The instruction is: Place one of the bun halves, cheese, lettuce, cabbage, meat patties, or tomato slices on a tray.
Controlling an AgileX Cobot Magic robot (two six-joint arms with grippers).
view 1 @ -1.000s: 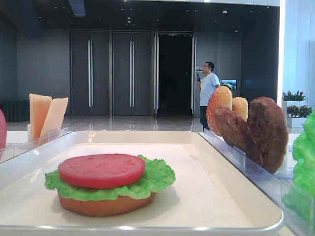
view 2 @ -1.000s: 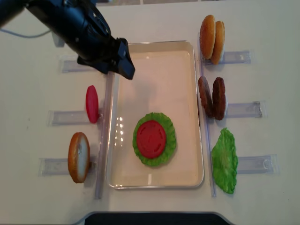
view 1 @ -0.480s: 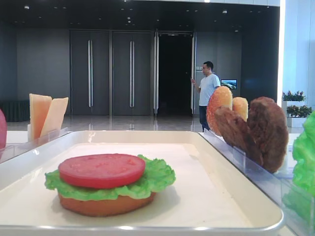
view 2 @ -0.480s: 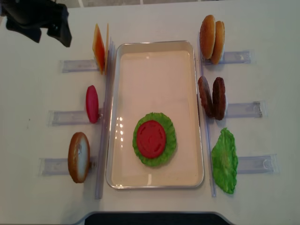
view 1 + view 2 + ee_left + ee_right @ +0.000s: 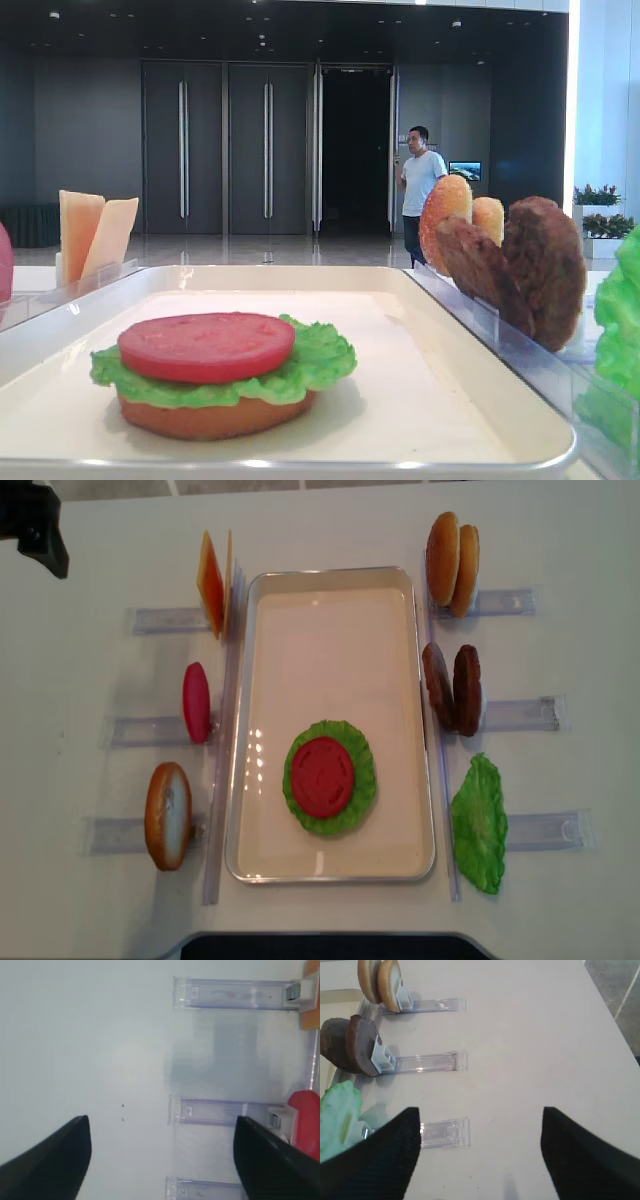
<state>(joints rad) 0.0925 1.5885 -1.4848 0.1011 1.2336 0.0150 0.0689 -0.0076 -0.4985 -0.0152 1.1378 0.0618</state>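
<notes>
While the left gripper [image 5: 160, 1160] hangs spread and empty over bare white table at the overhead view's 10 o'clock corner, the right gripper [image 5: 479, 1152] is likewise spread, holding nothing. Inside the large white rectangular tray [image 5: 330, 595], toward 6 o'clock, a red tomato slice [image 5: 323, 776] tops ruffled green lettuce [image 5: 360, 798].

Tomato slice [image 5: 323, 777] on lettuce [image 5: 362, 770], in tray [image 5: 330, 600].

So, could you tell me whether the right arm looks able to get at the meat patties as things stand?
Probably yes: the meat patties stand upright in their clear holder beside the tray, nothing over them, and the right fingers are open and empty.
</notes>
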